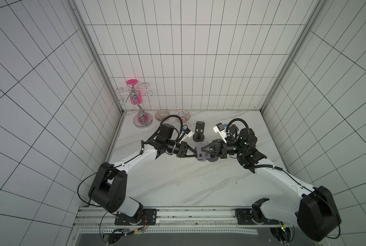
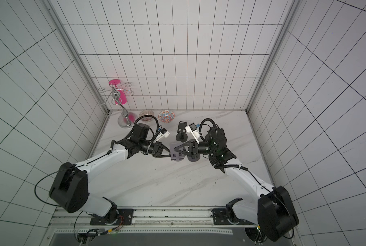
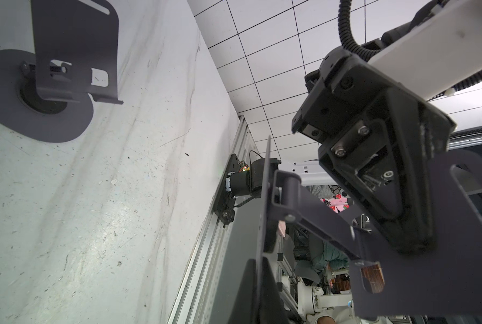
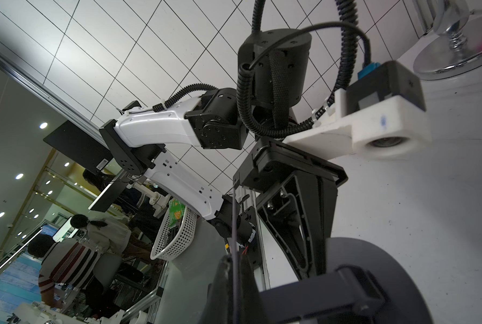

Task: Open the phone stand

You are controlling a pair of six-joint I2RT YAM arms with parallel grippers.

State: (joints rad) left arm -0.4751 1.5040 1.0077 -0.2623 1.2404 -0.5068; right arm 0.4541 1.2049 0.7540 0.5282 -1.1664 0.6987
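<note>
White tiled walls with dark grid lines enclose a white marbled tabletop [image 1: 177, 181]. At mid-table, one matte grey phone stand [image 1: 199, 148], a flat plate hinged to a round base, is pinched from opposite sides by the left gripper [image 1: 196, 155] and the right gripper [image 1: 203, 151]. Behind it are one black phone stand [image 1: 199, 133], one brownish bowl [image 1: 162, 115], one painted bowl [image 1: 182, 116] and one chrome rack [image 1: 142, 121].

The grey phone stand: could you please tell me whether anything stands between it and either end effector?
Nothing visible does: the left end effector and right end effector are both shut on the grey phone stand, from opposite sides.
</note>
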